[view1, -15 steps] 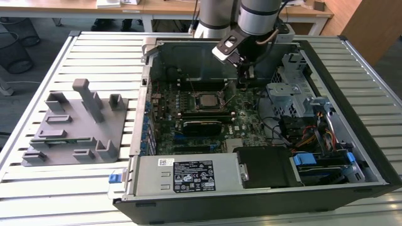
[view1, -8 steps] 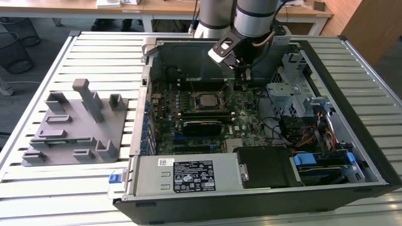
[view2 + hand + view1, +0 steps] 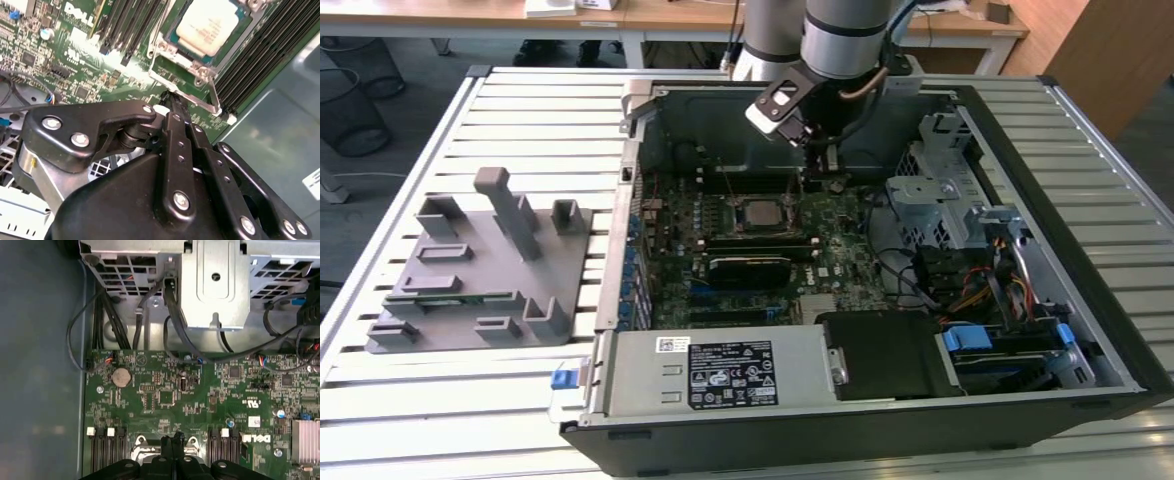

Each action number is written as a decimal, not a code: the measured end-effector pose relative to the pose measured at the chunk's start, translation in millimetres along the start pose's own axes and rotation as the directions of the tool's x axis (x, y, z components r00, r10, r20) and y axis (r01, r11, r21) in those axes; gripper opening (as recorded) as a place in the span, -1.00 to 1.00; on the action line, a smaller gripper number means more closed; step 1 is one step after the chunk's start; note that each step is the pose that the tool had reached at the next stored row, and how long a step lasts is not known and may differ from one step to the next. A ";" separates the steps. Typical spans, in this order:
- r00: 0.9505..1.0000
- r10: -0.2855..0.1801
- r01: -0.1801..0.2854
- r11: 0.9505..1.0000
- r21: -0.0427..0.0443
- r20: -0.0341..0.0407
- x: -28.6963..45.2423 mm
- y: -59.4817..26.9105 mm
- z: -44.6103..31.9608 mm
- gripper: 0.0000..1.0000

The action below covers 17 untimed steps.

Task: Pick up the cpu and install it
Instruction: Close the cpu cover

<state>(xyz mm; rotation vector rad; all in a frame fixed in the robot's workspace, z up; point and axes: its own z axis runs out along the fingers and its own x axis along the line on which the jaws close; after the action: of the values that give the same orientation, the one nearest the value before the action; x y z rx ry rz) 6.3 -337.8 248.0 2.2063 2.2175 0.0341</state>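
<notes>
The cpu (image 3: 761, 212) lies flat in the black socket on the green motherboard (image 3: 834, 235), silvery top up, inside the open computer case. In the second wrist view the cpu (image 3: 207, 25) sits inside the socket's metal frame (image 3: 187, 82). My gripper (image 3: 827, 182) hangs just beyond the socket towards the exterior view's right, low over the board. Its black fingers (image 3: 177, 130) are pressed together, shut, with nothing seen between them. The gripper tip (image 3: 172, 98) is right at the metal frame's corner, beside the thin lever wire (image 3: 214, 95). The gripper (image 3: 172, 439) also shows above the board in the first wrist view.
A grey fixture plate (image 3: 480, 260) with upright blocks lies on the slatted table at the exterior view's left. Inside the case are a power supply (image 3: 707, 370), a metal drive cage (image 3: 934, 195), bundled cables (image 3: 947, 275) and memory slots (image 3: 265, 55). Case walls (image 3: 634, 110) ring the board.
</notes>
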 end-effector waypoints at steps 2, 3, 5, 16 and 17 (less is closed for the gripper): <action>1.000 0.000 0.000 1.000 0.000 0.000 0.0 -2.2 0.0 -0.79; 1.000 0.000 0.000 1.000 0.000 0.000 0.0 -3.3 0.0 -0.79; 1.000 0.000 0.000 1.000 0.000 0.000 0.0 -6.0 0.1 -0.79; 1.000 0.000 0.000 1.000 0.000 0.000 0.2 -30.4 0.6 -0.79; 1.000 0.000 0.000 1.000 0.000 0.000 0.2 -32.0 0.8 -0.79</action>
<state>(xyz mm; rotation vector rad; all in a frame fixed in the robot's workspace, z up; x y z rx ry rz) -25.6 -337.8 246.4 2.2063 2.2175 0.0341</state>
